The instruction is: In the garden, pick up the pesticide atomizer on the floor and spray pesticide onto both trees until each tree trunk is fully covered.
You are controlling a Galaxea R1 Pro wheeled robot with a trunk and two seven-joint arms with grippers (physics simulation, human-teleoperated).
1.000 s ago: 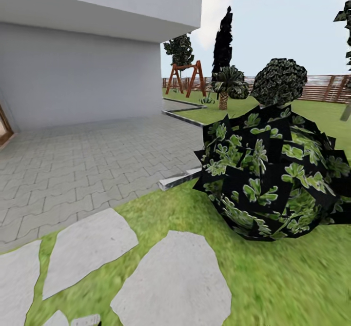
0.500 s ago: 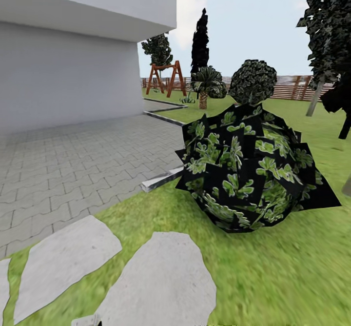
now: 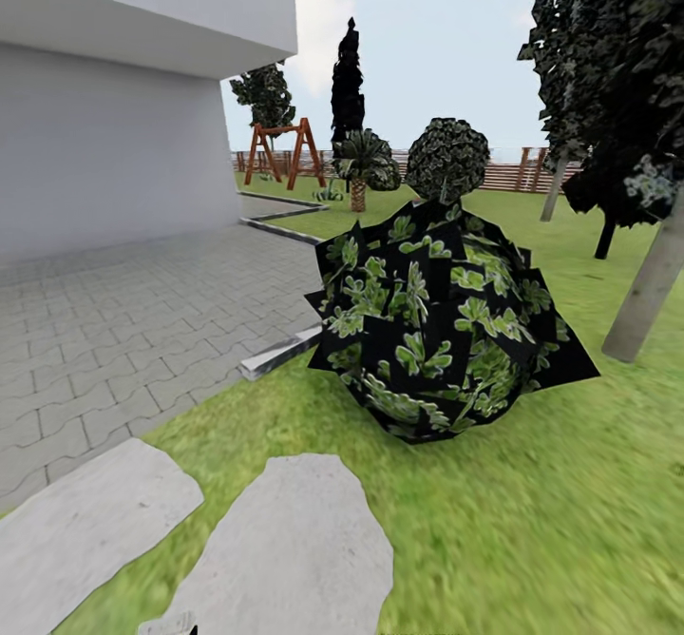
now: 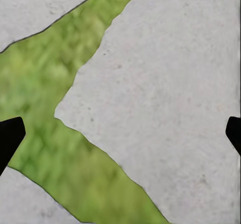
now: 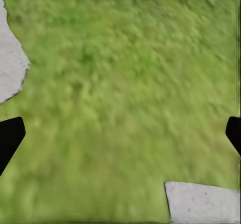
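Round bush ahead, tree trunk right

No readable text anywhere. No labels, brands, numbers or signs on the house wall, fence or paving stones.

A bush sits on the grass at twelve o'clock. Stepping stones lie at seven, paving at ten, a tree trunk at two, a fence behind.

stepping stones: 2 | round bushes: 2 | swing frame: 1
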